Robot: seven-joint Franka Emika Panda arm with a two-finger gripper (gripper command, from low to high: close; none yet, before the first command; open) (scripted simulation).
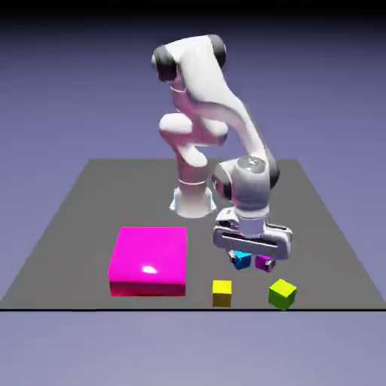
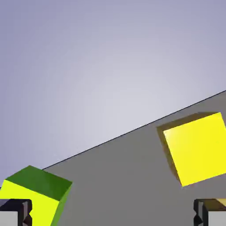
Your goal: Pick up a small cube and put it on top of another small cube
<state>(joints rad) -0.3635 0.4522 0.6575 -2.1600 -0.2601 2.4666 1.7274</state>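
Both views are evenly lit, sharp and free of blur or edge distortion. A white glare spot sits on the magenta block's (image 1: 148, 261) top. The backdrop darkens toward the exterior view's top. Cube shadows are faint.

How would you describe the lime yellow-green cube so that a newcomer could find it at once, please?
Start from the big magenta block near the table's front edge, then follow that edge toward the exterior view's right. You pass a small plain yellow cube; the next one along is the lime yellow-green cube. It is greener and slightly larger than its yellow neighbour, and sits turned at an angle.
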